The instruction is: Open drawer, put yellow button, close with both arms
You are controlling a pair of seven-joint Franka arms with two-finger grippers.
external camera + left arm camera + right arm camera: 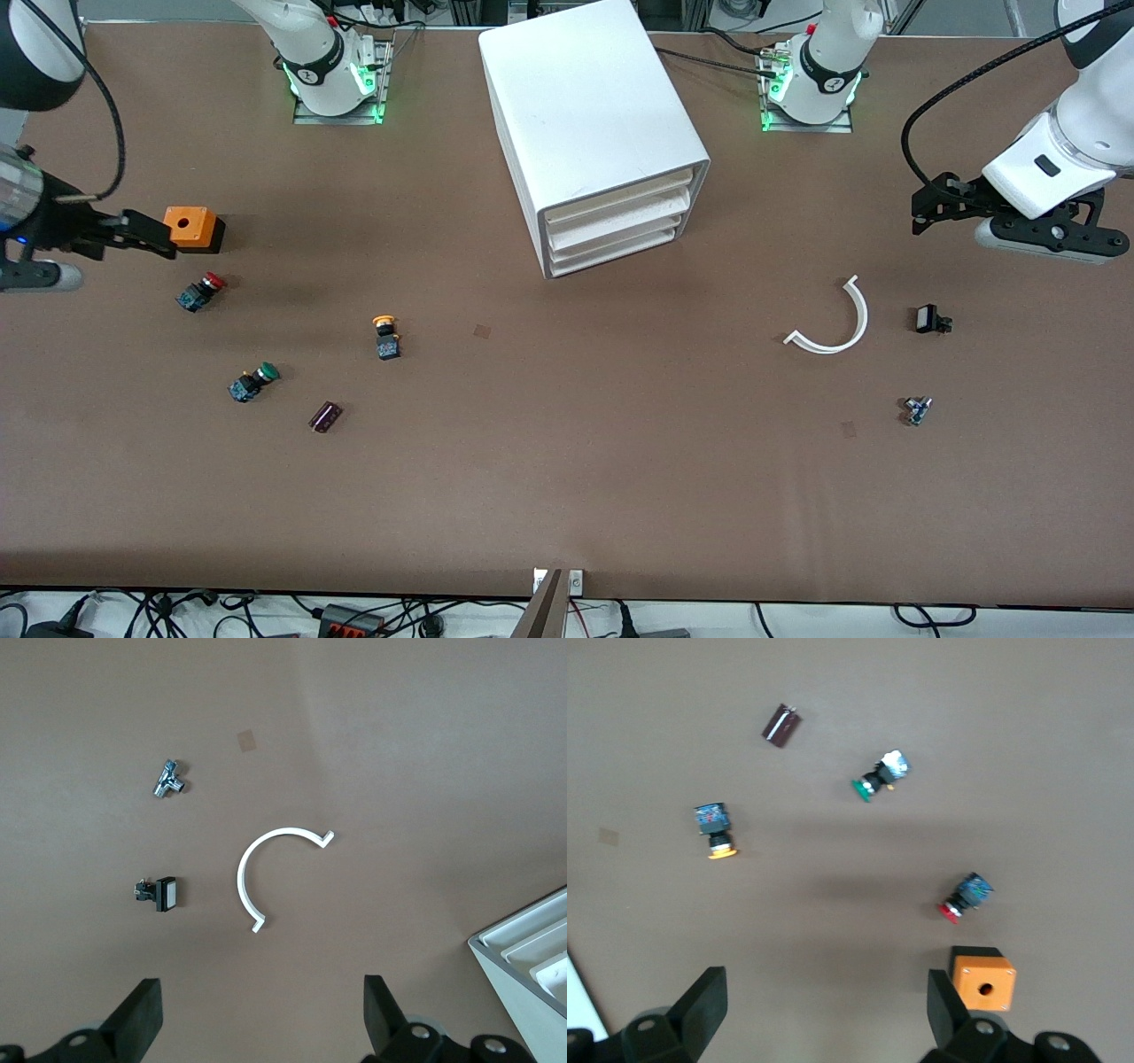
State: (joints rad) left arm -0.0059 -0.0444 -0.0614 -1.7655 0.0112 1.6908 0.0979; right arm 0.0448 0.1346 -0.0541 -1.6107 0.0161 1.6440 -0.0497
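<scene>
Drawer (616,202), the top white plastic tray of the white box cabinet (585,106), is shut. Yellow-capped push button (386,337) lies on the table. Left gripper (926,213) and right gripper (146,232) hover spread, empty. Every step remains.

You see the drawer (617,202), the top white tray of three in the white cabinet (585,115), pushed shut. The yellow button (386,338), black-and-blue bodied, lies on its side toward the right arm's end, nearer the camera than the cabinet.
</scene>
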